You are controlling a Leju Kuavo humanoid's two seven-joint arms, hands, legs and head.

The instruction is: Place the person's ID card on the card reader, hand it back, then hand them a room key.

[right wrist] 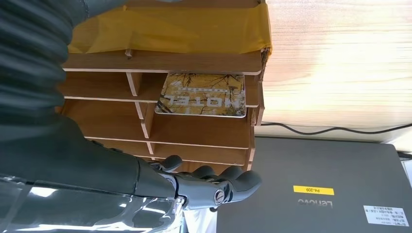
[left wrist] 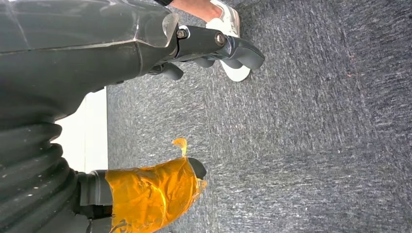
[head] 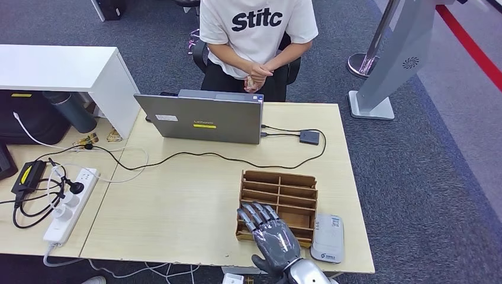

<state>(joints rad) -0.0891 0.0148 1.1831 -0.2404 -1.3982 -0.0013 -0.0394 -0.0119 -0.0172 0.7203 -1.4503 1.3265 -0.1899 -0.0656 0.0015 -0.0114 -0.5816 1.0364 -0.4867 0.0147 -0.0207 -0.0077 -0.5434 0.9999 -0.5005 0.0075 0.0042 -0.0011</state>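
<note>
Across the wide counter the person sits waiting behind the laptop, so I hover my right hand over the wooden rack beside the card reader, fingers loosely apart and empty, reaching for the hotel key card in its slot, left hand hanging empty over the carpet.

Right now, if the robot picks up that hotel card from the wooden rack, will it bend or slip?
The hotel card looks thin, flat and glossy, so it is probably stiff, light and slippery. It stands upright in the wooden rack, so gripping an edge may be fiddly.
</note>
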